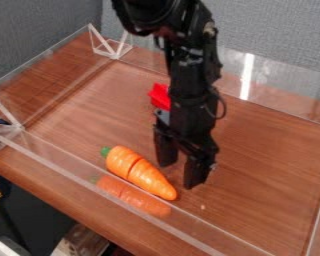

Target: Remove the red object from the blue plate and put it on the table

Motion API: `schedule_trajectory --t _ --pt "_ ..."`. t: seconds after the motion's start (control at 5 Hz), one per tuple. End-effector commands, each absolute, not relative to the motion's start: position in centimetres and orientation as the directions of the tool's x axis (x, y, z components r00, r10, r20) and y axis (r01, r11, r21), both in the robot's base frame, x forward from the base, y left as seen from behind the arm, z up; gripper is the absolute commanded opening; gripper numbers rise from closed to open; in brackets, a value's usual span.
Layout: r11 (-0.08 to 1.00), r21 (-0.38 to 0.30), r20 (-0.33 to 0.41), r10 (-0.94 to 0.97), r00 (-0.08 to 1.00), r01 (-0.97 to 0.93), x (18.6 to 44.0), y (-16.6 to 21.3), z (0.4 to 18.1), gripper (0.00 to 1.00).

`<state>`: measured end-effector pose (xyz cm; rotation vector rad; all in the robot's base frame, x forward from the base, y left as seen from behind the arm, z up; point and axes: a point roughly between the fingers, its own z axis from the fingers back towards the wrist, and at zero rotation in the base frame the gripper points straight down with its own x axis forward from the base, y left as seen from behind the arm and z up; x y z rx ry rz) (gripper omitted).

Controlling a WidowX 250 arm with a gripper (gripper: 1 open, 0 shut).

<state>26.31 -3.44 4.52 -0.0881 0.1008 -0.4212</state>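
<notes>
At the near side, the orange carrot (140,173) lies on the glossy reddish-brown table (85,115), beside the low clear wall (136,203), with its green tip toward the far left. To the right of it, the black gripper (184,168) hangs with its two fingers apart. Farther, the red object (160,96) is partly hidden at the left of the arm, and a grey wall (276,38) stands behind the table.
</notes>
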Motion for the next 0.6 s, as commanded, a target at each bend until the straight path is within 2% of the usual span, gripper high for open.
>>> schedule_trajectory --t 0.0,0.2,0.4 --pt "0.919 -0.064 -0.024 -0.391 0.92 0.389 28.0 -4.8 7.4 0.0" --pt "0.93 -0.054 -0.026 -0.366 0.93 0.364 28.5 -6.0 8.1 0.0" --pt "0.923 -0.033 -0.015 -0.383 0.924 0.382 29.5 -7.5 8.1 1.0"
